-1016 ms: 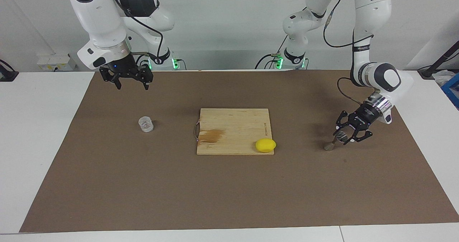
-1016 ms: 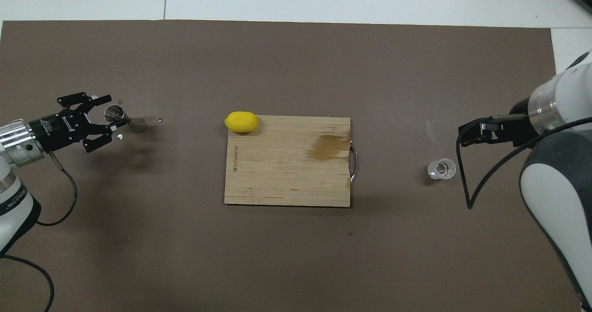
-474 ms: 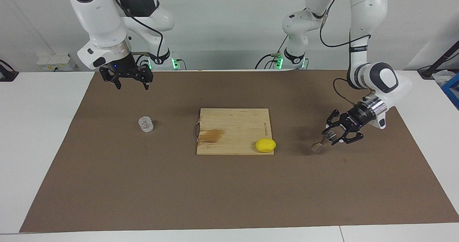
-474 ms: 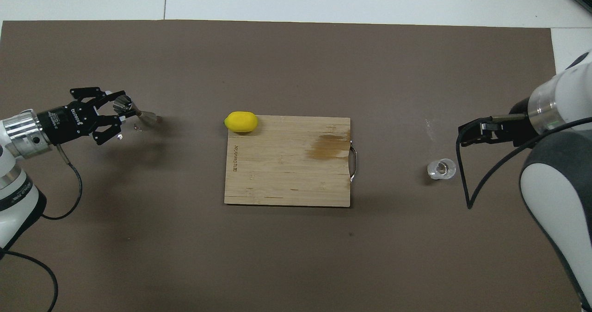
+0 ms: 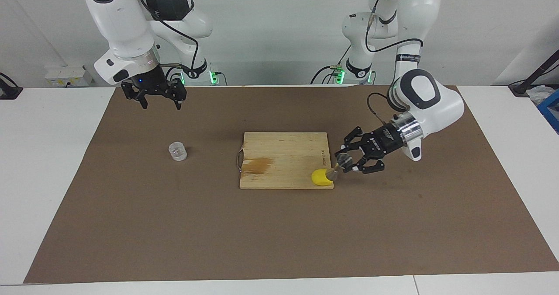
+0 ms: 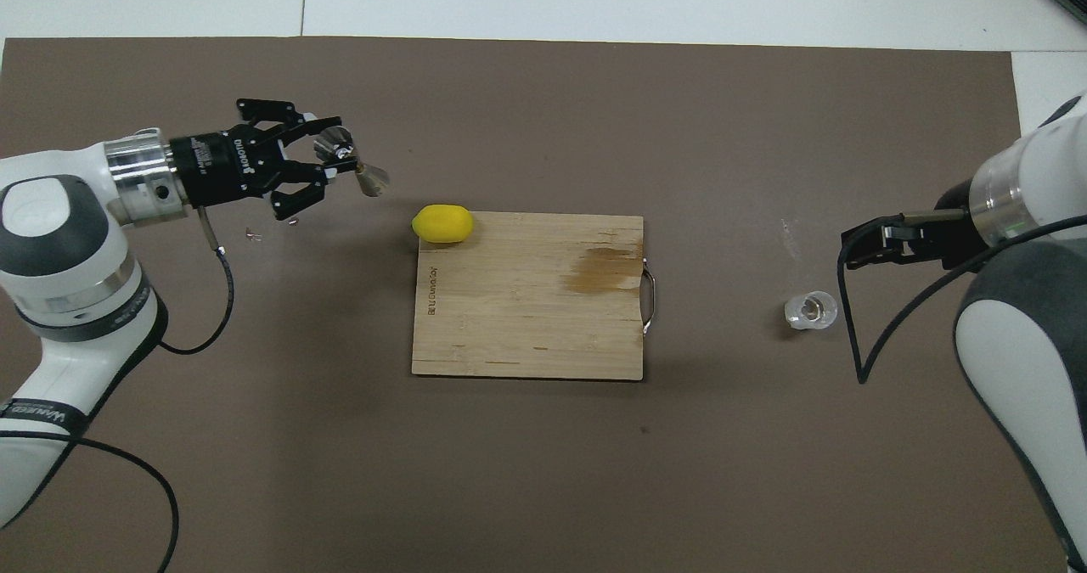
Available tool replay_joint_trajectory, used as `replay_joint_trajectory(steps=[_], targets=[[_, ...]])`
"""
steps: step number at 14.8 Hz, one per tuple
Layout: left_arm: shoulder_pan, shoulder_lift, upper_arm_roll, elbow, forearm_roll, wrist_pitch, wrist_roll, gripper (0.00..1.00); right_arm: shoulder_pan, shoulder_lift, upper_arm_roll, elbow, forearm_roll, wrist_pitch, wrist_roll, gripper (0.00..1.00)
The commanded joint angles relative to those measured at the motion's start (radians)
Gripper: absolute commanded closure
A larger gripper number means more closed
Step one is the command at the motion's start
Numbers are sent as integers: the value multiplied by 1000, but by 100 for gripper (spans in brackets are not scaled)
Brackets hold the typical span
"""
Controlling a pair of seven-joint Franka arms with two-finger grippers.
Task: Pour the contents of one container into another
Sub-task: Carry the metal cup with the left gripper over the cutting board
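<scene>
My left gripper (image 5: 348, 164) clenched on the tilted jigger (image 5: 339, 167), lemon (image 5: 322, 177) at four o'clock; a slip knocks it

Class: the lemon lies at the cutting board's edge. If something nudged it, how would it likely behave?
The lemon looks oval and smooth, so it would probably roll or wobble off the board. It sits at a corner, overhanging slightly. It seems firm, so unlikely to squash.

A cutting board (image 5: 284, 159) lies mid-tabletop (image 5: 279, 242) with a lemon (image 5: 321, 177) on its corner toward the left arm's end, farther from the robots. The glass cup (image 5: 177, 151) stands well apart, toward the right arm's end. The left gripper (image 5: 345, 163) holds the jigger (image 5: 339, 165) tilted just beside the lemon.
</scene>
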Motion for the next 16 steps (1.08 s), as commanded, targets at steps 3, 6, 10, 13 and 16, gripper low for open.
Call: replay_joint_trajectory(steps=[3, 6, 10, 13, 16], targets=[[-218, 1, 13, -9, -154, 211, -3, 100, -2, -11, 5, -5, -23, 5, -9, 0], [-356, 14, 13, -19, -210, 344, 1, 100, -2, -11, 5, -5, -22, 5, -9, 0], [-420, 47, 15, -35, -231, 399, 78, 100, -2, -11, 5, -7, -22, 5, -12, 0], [-446, 52, 15, -52, -338, 399, 278, 100, -5, -11, 3, -7, -22, 5, -12, 0], [-453, 53, 15, -61, -397, 399, 346, 100, -6, -11, 3, -8, -22, 17, -9, 0]])
